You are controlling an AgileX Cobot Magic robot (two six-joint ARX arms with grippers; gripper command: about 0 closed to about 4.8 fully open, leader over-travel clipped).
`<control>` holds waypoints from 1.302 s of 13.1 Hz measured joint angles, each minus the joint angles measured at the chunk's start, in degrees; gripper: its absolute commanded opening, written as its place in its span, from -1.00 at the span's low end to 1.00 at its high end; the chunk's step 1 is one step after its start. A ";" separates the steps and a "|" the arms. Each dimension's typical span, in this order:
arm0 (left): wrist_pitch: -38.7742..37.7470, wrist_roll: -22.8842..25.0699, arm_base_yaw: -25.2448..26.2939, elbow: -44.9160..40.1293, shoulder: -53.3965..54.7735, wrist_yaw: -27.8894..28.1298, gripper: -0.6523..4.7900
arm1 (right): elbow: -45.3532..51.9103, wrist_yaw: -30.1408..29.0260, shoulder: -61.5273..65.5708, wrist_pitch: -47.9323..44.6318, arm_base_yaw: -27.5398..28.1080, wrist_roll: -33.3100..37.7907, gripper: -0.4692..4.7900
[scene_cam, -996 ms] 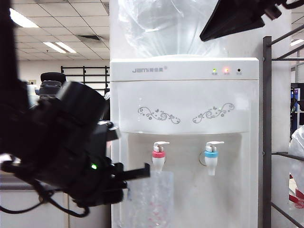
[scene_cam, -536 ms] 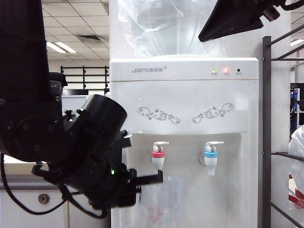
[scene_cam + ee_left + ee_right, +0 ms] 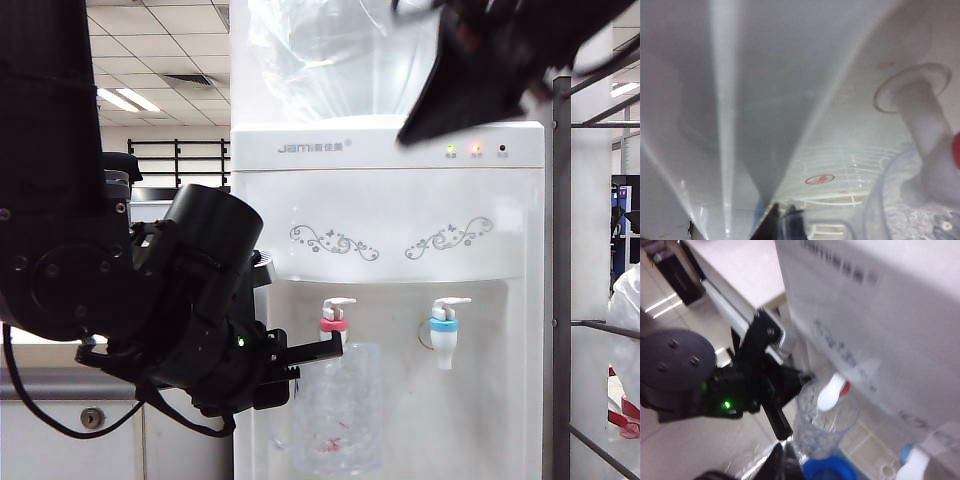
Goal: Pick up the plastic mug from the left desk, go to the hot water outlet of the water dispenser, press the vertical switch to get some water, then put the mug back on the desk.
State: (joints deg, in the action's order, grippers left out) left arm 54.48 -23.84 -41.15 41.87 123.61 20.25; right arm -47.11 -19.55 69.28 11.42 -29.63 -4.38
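Observation:
The clear dimpled plastic mug (image 3: 340, 410) hangs right under the hot water outlet (image 3: 333, 326), the white tap with the red-pink collar on the water dispenser (image 3: 390, 200). My left gripper (image 3: 318, 352) is shut on the mug's thin handle from the left. In the left wrist view its fingertips (image 3: 792, 222) pinch the handle beside the mug rim (image 3: 890, 195). The vertical switch (image 3: 341, 302) is the white lever on top of that tap. My right gripper (image 3: 410, 134) is shut and empty, high in front of the dispenser's top panel, above and right of the switch. The left desk (image 3: 50, 383) lies behind my left arm.
A blue-collared tap (image 3: 444, 325) sits right of the red one. A dark metal rack (image 3: 562, 280) stands beside the dispenser's right side. The big clear bottle (image 3: 330, 60) is on top. A blue round object (image 3: 832, 471) lies low under the mug in the right wrist view.
My left arm has carried the mug rightwards and up, so its rim now sits just under the red-collared tap. My right gripper has come down and left from the top corner.

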 measured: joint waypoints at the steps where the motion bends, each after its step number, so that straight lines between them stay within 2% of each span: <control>1: 0.11 0.00 -0.02 -0.02 0.00 0.04 -0.78 | 0.00 -0.02 1.53 -0.17 -0.02 0.00 -0.83; 7: 0.17 0.00 -0.09 -0.02 0.00 -0.02 -0.78 | 0.02 0.00 14.23 -9.29 -0.68 -0.17 -0.83; 12: 0.20 -0.02 -0.09 -0.02 0.00 0.00 -0.78 | -0.20 1.53 18.49 -17.16 -1.64 -0.26 -0.83; 17: 0.22 -0.02 -0.09 -0.02 0.02 0.02 -0.78 | -0.17 3.08 22.82 -19.30 -1.44 -6.88 -0.83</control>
State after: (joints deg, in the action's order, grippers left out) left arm 54.70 -23.86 -41.23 41.85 123.63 20.27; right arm -47.29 -16.47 92.09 -7.88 -31.07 -11.27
